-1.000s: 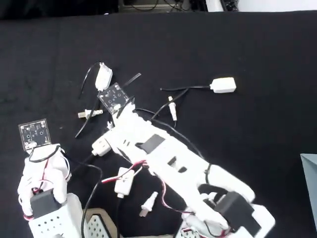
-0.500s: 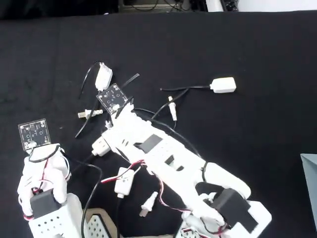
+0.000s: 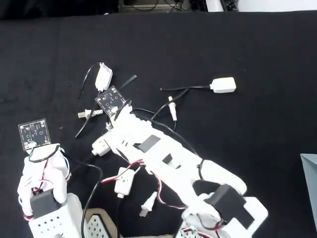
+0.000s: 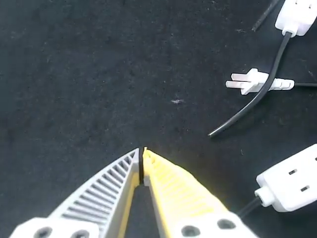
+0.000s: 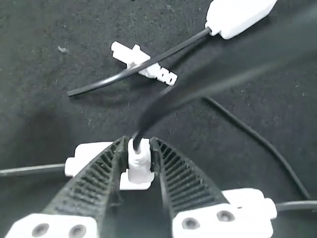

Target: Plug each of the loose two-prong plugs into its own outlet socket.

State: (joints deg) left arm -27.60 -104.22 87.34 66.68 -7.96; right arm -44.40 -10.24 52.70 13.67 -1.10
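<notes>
Right gripper point(image 5: 137, 145): am clamping plug point(image 5: 139, 167), long axis running along my jaws, socket point(image 5: 91, 153) lying beside tips (left gripper point(image 4: 142, 151) closed, empty).

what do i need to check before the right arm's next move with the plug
1. Right gripper clamped on the white two-prong plug with the black cord: ok.
2. Its prongs lined up with the white plastic socket block beneath: cannot tell, prongs hidden.
3. Left gripper shut, apart from that plug: ok.
4. Other white plug lying loose on the black table: not ok, not yet plugged in.
</notes>
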